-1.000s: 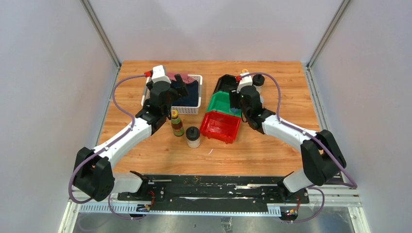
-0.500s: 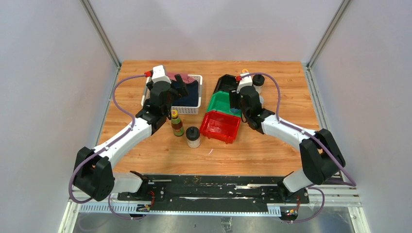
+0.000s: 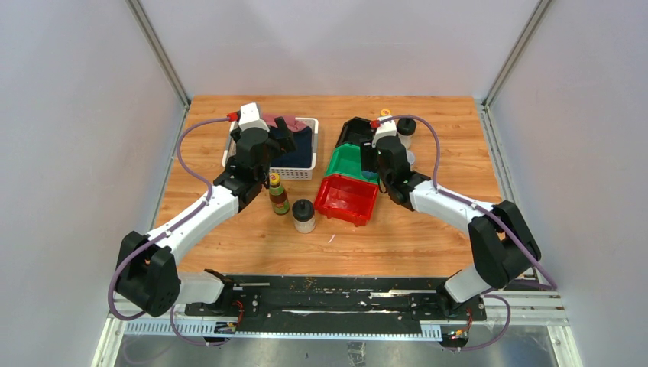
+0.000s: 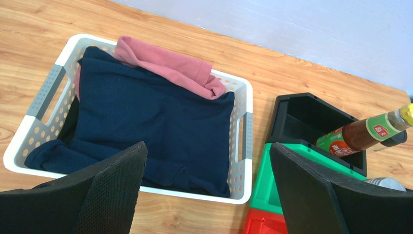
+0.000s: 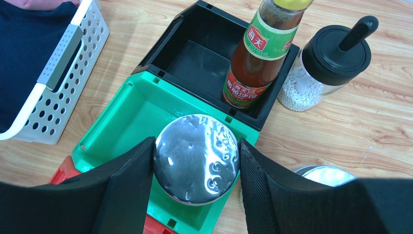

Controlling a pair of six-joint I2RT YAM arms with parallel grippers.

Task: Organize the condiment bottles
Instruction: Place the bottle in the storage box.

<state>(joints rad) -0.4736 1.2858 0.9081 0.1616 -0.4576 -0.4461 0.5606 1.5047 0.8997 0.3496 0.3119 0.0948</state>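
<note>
- The left gripper hangs over the white basket, jaws spread wide and holding nothing.
- Behind those jaws, beside the left forearm, one yellow-capped sauce bottle and one black-lidded jar stand upright on the table. The left arm is the nearer one for both.
- The right gripper is clamped on a silver-lidded shaker. The shaker is upright, with its long axis running straight down from the jaws.
- Directly beneath the jaws lies the green bin, so letting go of the shaker looks like the likely next move.
- Ahead of the jaws, a second sauce bottle stands in the black bin.
- Ahead and to the right of the jaws stands another black-lidded jar.
- Just right of the jaws, low down, another silver lid shows.
</note>
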